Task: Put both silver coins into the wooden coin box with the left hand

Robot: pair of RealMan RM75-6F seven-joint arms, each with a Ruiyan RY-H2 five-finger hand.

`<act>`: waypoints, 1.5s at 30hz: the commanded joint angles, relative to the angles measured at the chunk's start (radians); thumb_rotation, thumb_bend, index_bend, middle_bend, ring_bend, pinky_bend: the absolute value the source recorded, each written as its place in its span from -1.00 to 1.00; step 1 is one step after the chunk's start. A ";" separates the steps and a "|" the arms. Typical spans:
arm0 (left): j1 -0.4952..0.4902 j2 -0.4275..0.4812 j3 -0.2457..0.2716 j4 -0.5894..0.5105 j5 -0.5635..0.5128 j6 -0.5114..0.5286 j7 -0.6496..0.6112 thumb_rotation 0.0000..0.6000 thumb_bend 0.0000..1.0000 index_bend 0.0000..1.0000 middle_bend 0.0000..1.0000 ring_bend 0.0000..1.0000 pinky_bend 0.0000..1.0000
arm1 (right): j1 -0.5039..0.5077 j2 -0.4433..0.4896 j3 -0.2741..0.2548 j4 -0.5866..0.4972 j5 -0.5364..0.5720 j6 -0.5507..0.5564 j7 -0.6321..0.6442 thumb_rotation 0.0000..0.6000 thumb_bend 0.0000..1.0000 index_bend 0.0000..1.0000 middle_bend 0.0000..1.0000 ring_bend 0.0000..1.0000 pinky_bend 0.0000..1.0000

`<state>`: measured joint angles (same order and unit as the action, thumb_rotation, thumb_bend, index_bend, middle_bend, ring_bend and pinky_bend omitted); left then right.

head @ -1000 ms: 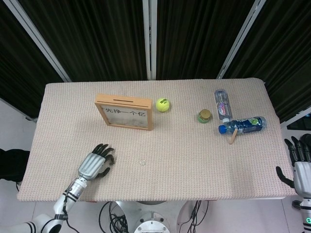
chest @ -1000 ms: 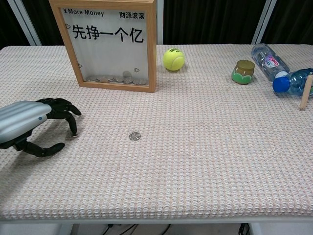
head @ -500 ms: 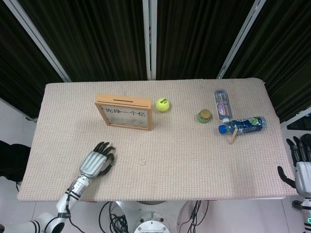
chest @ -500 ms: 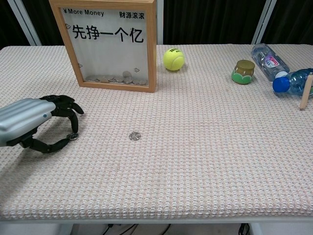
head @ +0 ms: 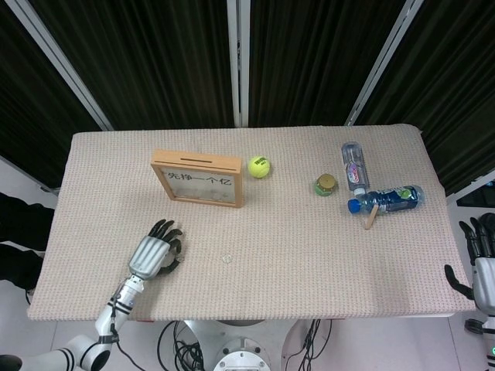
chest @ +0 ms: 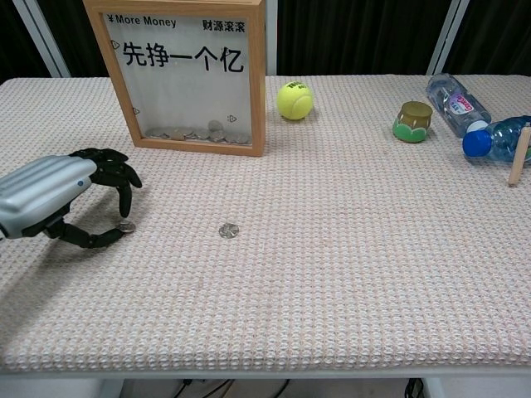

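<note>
The wooden coin box (head: 199, 178) (chest: 187, 75) stands upright at the back left, slot on top, with several coins behind its glass. One silver coin (chest: 228, 230) (head: 227, 259) lies flat on the mat in front of it. A second silver coin (chest: 126, 225) sits between the thumb tip and a fingertip of my left hand (chest: 62, 192) (head: 155, 251), which pinches it just above the mat, left of the lying coin. My right hand (head: 483, 267) hangs off the table's right edge, fingers apart and empty.
A tennis ball (chest: 294, 99) lies right of the box. Further right are a small green-and-gold pot (chest: 413, 121), two lying water bottles (chest: 455, 102) (chest: 498, 139) and a wooden stick (chest: 519, 157). The woven mat (chest: 348, 274) covers the table.
My left hand has curled its fingers in, thumb and finger closing on the left coin. It also shifted slightly forward toward the box. The right hand slid a little further off the edge.
</note>
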<state>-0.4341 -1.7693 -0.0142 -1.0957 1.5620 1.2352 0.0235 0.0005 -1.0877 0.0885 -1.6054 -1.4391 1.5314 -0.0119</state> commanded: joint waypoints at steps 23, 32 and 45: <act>-0.015 -0.003 0.016 0.017 0.014 -0.004 -0.090 1.00 -0.19 0.16 -0.49 -0.83 -0.79 | 0.003 -0.004 0.000 0.007 0.008 -0.014 0.001 1.00 -0.43 -1.00 -1.00 -1.00 -1.00; -0.014 0.009 0.010 -0.014 0.008 0.004 -0.092 1.00 0.01 0.25 -0.48 -0.83 -0.79 | 0.002 0.000 0.003 0.010 0.012 -0.012 0.010 1.00 -0.43 -1.00 -1.00 -1.00 -1.00; 0.026 0.352 -0.100 -0.420 -0.065 0.117 0.003 1.00 0.02 0.26 -0.48 -0.83 -0.78 | 0.004 0.011 0.012 -0.004 0.006 0.000 0.008 1.00 -0.43 -1.00 -1.00 -1.00 -1.00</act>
<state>-0.4258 -1.5191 -0.0696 -1.4081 1.5393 1.3226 -0.0100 0.0042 -1.0769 0.1011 -1.6093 -1.4334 1.5317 -0.0038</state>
